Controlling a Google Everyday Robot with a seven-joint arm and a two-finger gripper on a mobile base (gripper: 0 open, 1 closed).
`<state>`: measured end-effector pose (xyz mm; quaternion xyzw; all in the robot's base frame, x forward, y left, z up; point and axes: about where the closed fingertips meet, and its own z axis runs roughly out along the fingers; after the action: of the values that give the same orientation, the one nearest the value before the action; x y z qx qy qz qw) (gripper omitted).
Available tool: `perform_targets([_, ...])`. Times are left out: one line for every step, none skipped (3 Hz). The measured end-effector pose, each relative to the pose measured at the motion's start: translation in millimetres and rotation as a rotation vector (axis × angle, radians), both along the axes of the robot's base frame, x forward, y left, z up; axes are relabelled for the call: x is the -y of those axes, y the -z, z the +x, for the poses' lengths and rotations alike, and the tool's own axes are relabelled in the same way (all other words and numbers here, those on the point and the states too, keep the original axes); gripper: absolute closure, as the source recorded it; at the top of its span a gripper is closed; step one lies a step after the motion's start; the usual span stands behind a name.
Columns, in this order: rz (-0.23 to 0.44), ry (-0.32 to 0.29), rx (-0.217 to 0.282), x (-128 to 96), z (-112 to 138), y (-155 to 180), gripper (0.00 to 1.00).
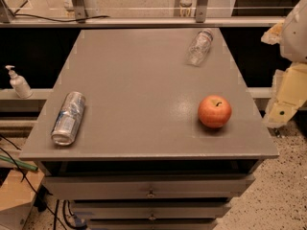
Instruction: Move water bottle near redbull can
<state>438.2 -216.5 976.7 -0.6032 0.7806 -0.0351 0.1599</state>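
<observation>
The water bottle (pixel 200 46) lies on its side at the far right of the grey table (pixel 139 85), clear and crinkled, with a pale label band near its cap end. The redbull can (pixel 68 117) lies on its side near the table's front left edge, silver-blue and shiny. Bottle and can are far apart, across the table's diagonal. My gripper (pixel 283 102) is a cream-coloured piece at the right edge of the view, off the table's right side. It is higher than the apple and well away from the bottle, and it holds nothing that I can see.
A red-orange apple (pixel 214 111) stands on the right side of the table, between the gripper and the tabletop's middle. A white pump dispenser bottle (pixel 18 82) stands on a ledge to the left of the table. Drawers sit under the tabletop and cables lie at the lower left.
</observation>
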Motion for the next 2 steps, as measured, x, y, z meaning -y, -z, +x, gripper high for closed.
perform_targets([0.007, -0.008, 0.021, -0.4, -0.1, -3.8, 0.00])
perform_targets([0.097, -0.016, 0.086, 6.4, 8.8, -9.7, 0.00])
